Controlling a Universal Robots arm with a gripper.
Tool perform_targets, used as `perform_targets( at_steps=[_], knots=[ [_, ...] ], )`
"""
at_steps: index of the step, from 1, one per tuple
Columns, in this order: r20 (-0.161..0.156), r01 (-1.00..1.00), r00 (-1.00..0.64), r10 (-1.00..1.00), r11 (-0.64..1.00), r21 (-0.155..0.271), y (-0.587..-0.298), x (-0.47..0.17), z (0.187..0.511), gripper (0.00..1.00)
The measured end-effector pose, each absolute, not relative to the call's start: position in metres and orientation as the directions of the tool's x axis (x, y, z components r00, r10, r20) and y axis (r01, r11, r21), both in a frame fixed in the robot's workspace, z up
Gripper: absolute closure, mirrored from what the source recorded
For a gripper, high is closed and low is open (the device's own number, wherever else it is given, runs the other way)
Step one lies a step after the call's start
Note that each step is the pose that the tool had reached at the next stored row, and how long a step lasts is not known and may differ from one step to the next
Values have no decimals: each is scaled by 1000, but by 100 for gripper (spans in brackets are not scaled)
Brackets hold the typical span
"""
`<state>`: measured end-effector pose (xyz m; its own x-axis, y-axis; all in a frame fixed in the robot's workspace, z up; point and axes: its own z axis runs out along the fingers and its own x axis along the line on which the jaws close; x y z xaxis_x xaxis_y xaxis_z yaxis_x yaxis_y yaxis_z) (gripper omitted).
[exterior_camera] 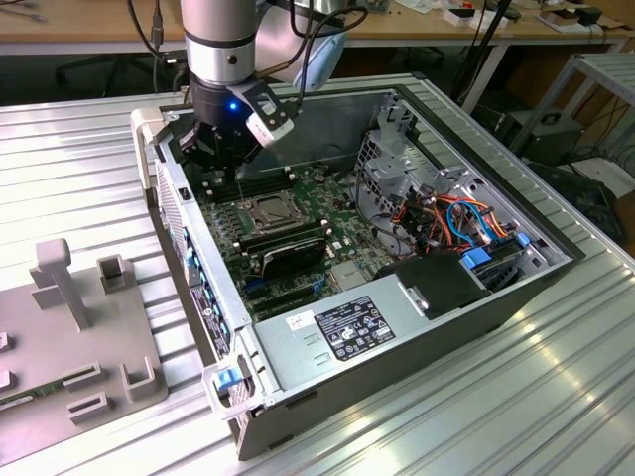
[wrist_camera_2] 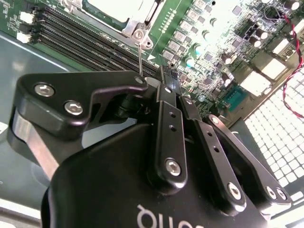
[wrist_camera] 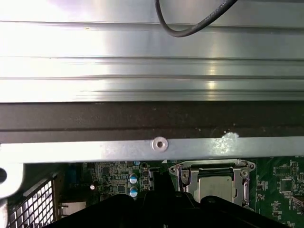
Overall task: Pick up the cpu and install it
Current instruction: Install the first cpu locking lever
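The cpu (wrist_camera: 216, 188) lies flat inside the metal-framed socket (wrist_camera: 180, 170) on the motherboard, its silvery face up; it also shows in the exterior view as a tan square (exterior_camera: 266, 210) and in the second wrist view (wrist_camera_2: 118, 6). My gripper (wrist_camera_2: 170, 78) hangs just above the board beside the socket, toward the exterior view's left and rear (exterior_camera: 220, 171). Its black fingers (wrist_camera_2: 166, 118) are shut together with nothing visible between them. A thin wire lever (wrist_camera_2: 140, 61) stands up from the socket right next to the fingertips; I cannot tell whether they touch.
Long black memory slots (exterior_camera: 283, 244) lie next to the socket. The open case's wall (wrist_camera: 152, 144) stands close to the gripper. A power supply (exterior_camera: 347, 332) and a drive cage with cables (exterior_camera: 461, 220) fill the case's other side. A grey fixture (exterior_camera: 69, 327) sits on the ribbed table.
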<state>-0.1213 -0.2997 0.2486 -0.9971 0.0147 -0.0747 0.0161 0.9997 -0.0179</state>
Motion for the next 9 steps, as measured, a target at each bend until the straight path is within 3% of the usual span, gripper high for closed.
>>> perform_targets(
  at_steps=[9],
  knots=[
    [-75,16,-997,15,1000,-18,-300,-113,248,89]
  ],
)
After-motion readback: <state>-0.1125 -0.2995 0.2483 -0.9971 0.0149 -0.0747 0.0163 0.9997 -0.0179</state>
